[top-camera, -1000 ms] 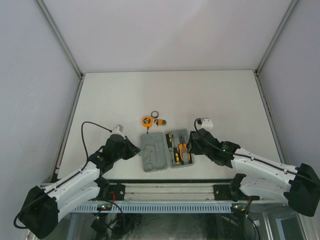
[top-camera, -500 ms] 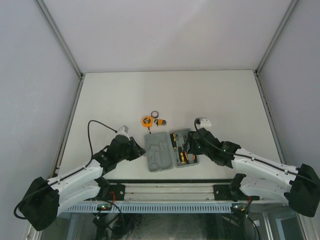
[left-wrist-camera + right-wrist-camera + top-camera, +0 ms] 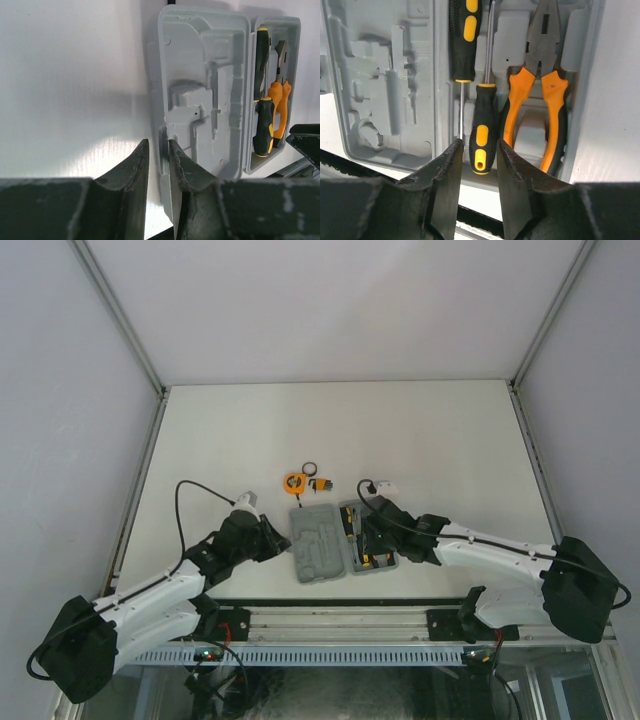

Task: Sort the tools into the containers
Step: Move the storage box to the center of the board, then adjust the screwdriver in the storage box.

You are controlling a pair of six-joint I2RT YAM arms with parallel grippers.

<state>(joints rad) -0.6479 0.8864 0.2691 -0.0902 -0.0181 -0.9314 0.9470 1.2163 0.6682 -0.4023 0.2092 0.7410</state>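
Straddling the butt of one screwdriver (image 3: 482, 125), the right gripper (image 3: 478, 143) has its jaws apart, not visibly touching it. That tool, a second screwdriver (image 3: 464, 40) and the pliers (image 3: 540, 90) lie in the grey case's (image 3: 200, 65) right half. The left gripper (image 3: 159, 142) has its jaws narrowly parted at the case's left rim, while the tape measure (image 3: 293, 481), hex key set (image 3: 322, 482) and ring (image 3: 310, 467) sit on the table (image 3: 400, 430) beyond.

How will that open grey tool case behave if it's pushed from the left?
It probably slides easily: the grey case lies flat on the smooth white table. It may pivot rather than travel straight, since screwdrivers and pliers load only its right half. The thin moulded shell looks light, fairly stiff.
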